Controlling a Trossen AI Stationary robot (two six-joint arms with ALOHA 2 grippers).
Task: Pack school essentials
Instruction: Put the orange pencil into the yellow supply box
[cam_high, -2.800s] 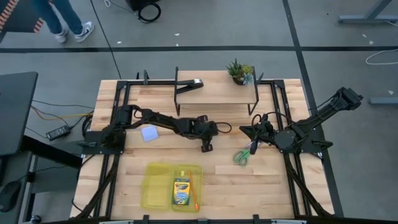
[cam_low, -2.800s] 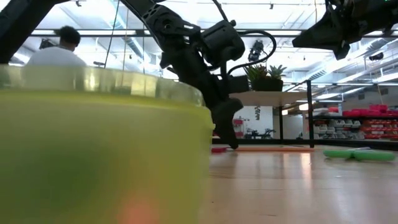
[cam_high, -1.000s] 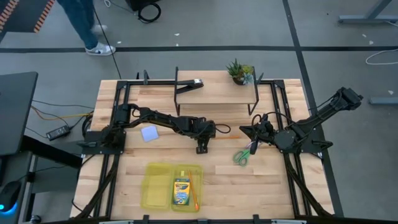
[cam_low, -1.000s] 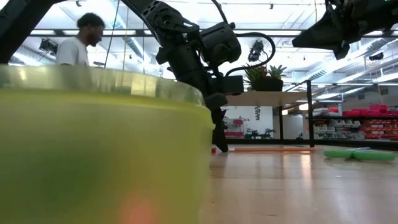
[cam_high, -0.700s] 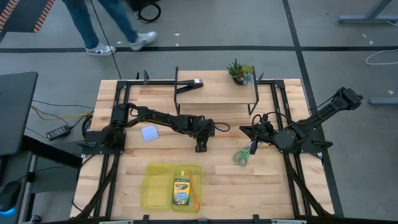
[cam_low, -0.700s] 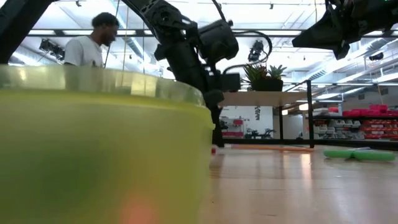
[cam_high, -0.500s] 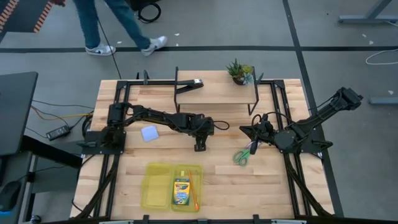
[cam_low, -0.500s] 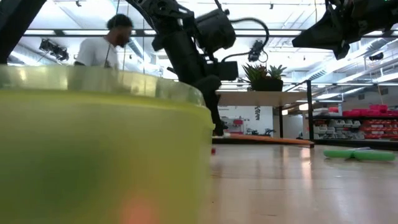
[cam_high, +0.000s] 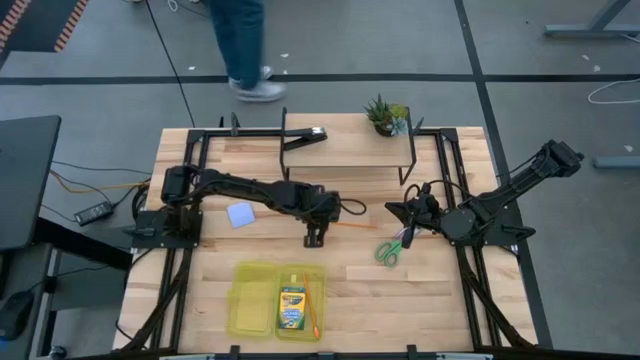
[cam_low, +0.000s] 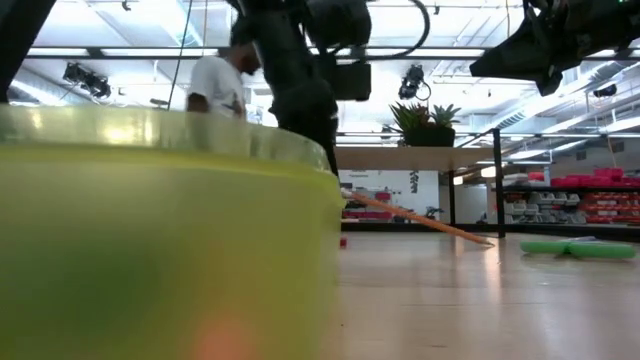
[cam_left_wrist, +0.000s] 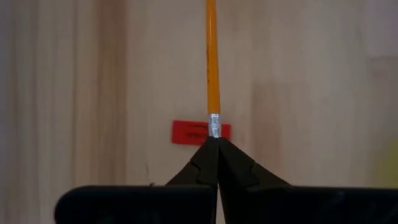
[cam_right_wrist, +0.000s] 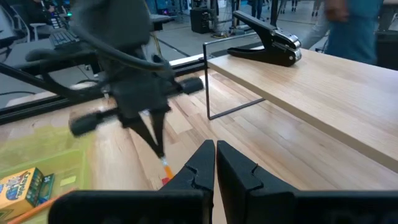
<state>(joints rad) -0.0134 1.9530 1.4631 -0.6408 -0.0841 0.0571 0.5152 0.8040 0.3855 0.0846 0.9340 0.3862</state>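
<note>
I'm pinching the orange pencil by its eraser end with my left gripper, fingers clamped tight on the ferrule, mid-table. The low view shows the pencil slanting, held end raised, far tip looking like it's touching the wood, though I can't be sure. The short red piece is lying on the table directly under my grip. My right gripper is waiting closed and empty near the green-handled scissors. The yellow-green tray is sitting at the near edge with the crayon box in it; the pale block is lying beside my left arm. Step in hand: pencil pickup. Next I'm needing to clear the tip off the table, then carry it over the tray and release.
</note>
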